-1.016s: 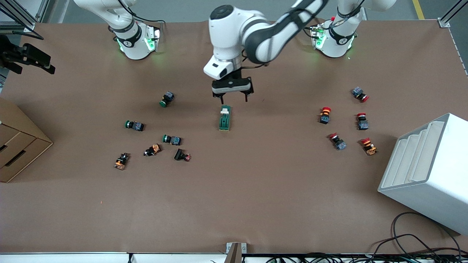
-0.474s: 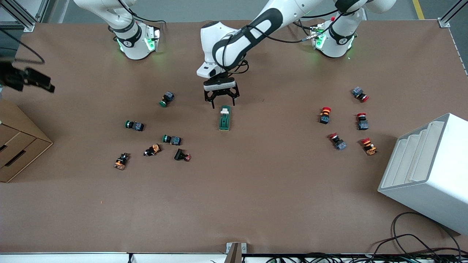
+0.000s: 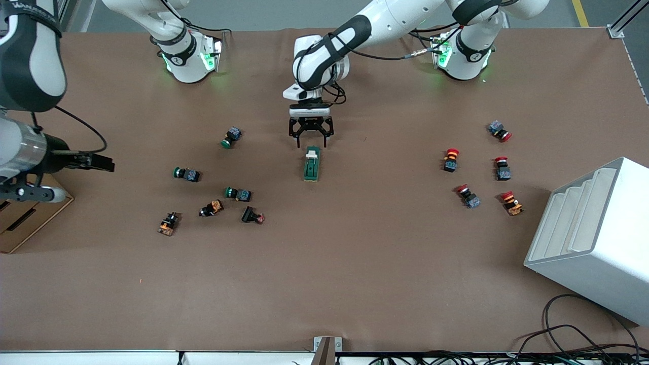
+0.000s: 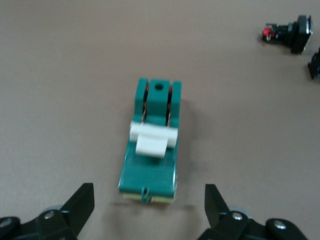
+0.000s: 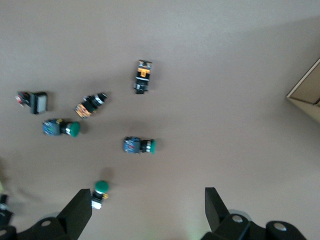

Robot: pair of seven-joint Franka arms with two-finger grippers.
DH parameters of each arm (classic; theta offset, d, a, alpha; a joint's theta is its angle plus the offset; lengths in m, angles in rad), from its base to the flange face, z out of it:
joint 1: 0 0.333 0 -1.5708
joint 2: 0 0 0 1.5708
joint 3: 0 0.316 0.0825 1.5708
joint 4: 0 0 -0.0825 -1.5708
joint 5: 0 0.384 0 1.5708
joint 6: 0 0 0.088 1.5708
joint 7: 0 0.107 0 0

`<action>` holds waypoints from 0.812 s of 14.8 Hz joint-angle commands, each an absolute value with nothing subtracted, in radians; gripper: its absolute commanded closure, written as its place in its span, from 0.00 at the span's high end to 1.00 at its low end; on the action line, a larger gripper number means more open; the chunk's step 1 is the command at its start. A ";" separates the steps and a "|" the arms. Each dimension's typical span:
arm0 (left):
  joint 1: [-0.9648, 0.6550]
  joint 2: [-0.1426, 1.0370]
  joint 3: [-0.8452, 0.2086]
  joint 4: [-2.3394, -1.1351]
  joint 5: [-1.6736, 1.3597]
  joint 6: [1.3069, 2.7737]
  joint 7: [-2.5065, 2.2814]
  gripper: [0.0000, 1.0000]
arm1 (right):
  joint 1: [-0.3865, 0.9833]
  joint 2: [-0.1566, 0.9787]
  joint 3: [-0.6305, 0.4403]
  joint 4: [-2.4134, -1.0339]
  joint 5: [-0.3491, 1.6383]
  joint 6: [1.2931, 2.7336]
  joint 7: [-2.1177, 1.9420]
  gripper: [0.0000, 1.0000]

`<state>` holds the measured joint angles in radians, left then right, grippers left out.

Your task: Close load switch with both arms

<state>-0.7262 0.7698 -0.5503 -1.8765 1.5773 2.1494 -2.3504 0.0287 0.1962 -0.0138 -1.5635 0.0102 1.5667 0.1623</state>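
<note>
1. The load switch (image 3: 312,163) is lying mid-bench, untouched.
2. The left claw (image 3: 310,142) is hanging spread wide just above its lever end, approaching.
3. The right claw (image 5: 145,212) is hovering agape off to the side of the green buttons (image 5: 139,145).
4. Next, bracing the base and pressing the white lever (image 4: 151,139) looks called for.

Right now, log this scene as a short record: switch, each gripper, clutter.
load switch: dark green block flat on the table, white lever piece at its end toward the robots' bases, untouched
left gripper: low over the table just at the switch's lever end, jaws open wider than the block
right gripper: in the air at the right arm's end of the table, over bare tabletop, jaws open
green-capped buttons: scattered toward the right arm's end
red-capped buttons: grouped toward the left arm's end
</note>
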 commanded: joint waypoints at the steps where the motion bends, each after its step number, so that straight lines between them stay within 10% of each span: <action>1: -0.772 0.759 -0.540 -1.904 1.624 2.074 -2.407 0.98 | 0.029 0.176 0.071 -1.621 0.008 1.617 0.351 1.00; 12: -0.831 0.890 -0.531 -1.876 1.848 1.878 -2.556 0.99 | 0.248 0.227 0.247 -1.871 0.132 2.033 1.133 1.00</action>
<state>-0.8215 0.8671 -0.5432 -1.8997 1.8333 1.8810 -2.5502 0.2535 0.2258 0.1737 -1.8169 0.1198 1.9432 1.0041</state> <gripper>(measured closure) 0.013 0.000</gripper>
